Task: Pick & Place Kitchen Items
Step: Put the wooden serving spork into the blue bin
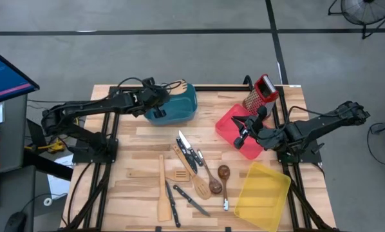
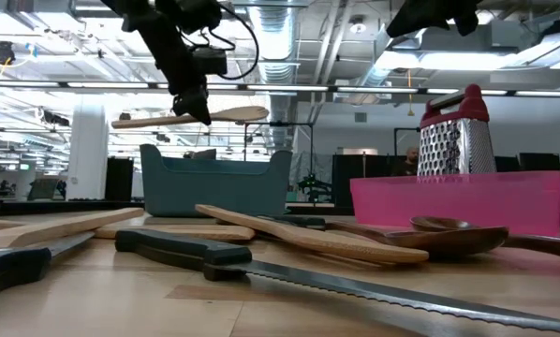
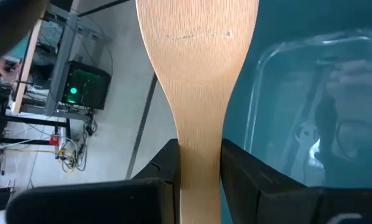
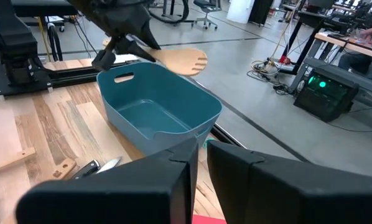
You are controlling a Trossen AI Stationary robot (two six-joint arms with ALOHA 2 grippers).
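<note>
- Pale, fine-grained wooden spatula [image 3: 198, 74]: the left gripper [image 3: 198, 171] has its jaws clenched on the flat handle, holding it level above the teal bin [image 4: 158, 112].
- Smooth, rounded plastic bin, standing at the counter's [image 1: 141, 138] far edge.
- Right gripper [image 4: 198, 158], over the red bin [image 1: 234, 125], jaws nearly closed, holding nothing.
- Remaining wooden turners, brown spoons and black-handled knives [image 1: 189, 171] lie scattered mid-counter.

Two dark jointed arms, black cables along links, blocky black-fingered left pincer [image 3: 198, 180]
</note>
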